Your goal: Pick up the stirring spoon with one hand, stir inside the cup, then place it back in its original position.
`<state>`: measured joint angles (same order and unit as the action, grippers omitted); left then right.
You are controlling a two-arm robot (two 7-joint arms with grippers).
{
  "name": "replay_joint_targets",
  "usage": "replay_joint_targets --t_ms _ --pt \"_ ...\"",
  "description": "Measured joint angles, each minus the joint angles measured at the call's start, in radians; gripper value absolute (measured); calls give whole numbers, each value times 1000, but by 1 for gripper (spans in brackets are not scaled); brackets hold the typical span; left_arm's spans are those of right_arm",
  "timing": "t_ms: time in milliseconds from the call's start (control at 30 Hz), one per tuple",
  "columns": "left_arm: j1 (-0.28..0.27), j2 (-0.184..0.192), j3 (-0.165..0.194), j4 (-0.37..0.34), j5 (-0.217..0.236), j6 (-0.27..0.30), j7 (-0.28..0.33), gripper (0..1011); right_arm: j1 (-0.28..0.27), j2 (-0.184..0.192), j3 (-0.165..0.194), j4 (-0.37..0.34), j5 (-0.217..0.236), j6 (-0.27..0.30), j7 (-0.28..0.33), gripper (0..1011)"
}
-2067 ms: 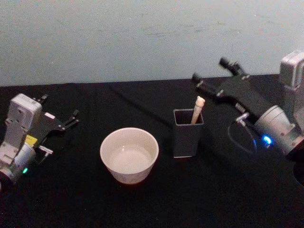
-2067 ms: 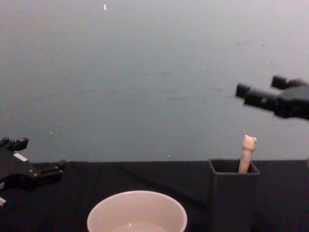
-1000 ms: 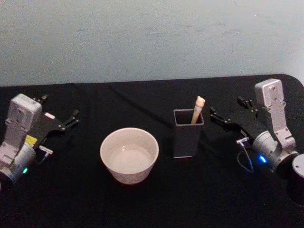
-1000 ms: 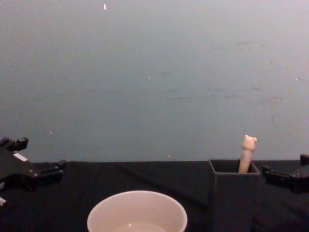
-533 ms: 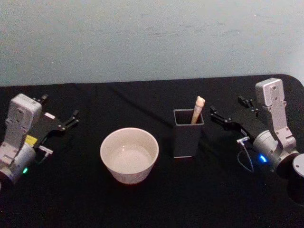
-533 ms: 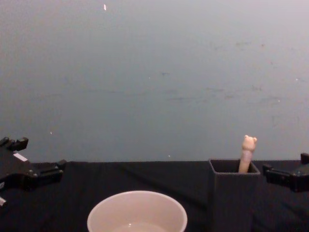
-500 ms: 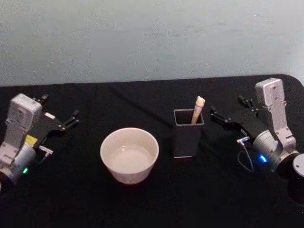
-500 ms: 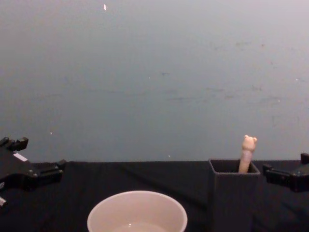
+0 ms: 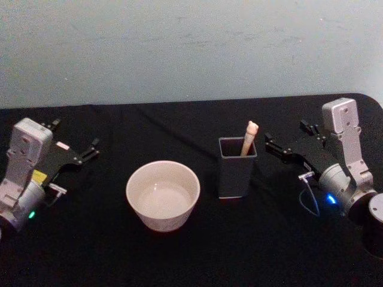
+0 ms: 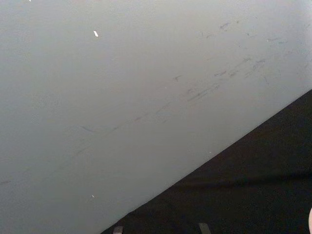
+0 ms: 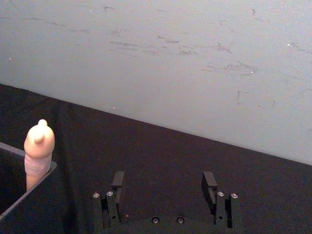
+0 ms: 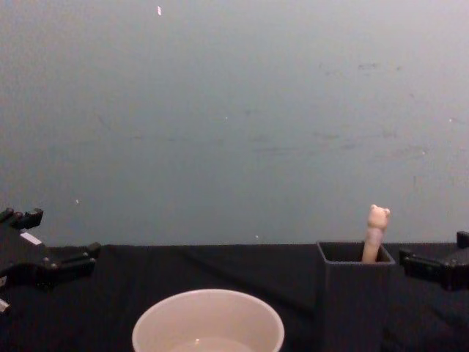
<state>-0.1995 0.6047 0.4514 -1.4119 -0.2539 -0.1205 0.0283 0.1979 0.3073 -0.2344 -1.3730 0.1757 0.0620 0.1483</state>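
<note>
2 grippers spread: right gripper (image 9: 290, 143) beside holder (image 9: 236, 167) | spoon (image 9: 249, 136) inside | left gripper (image 9: 75, 146) parked

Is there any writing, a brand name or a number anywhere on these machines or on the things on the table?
None can be read.
Left gripper: a small white label and a yellow sticker, both too blurred to read.
Right gripper, cup, spoon and holder: no writing visible.

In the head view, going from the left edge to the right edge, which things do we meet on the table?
left gripper → cup → dark holder with the spoon standing in it → right gripper
</note>
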Motion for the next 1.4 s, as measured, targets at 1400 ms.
replay_joint_targets --t_ms 1400 --pt "0 0 0 0 0 0 0 1001 0 0 0 0 0 0 0 1000"
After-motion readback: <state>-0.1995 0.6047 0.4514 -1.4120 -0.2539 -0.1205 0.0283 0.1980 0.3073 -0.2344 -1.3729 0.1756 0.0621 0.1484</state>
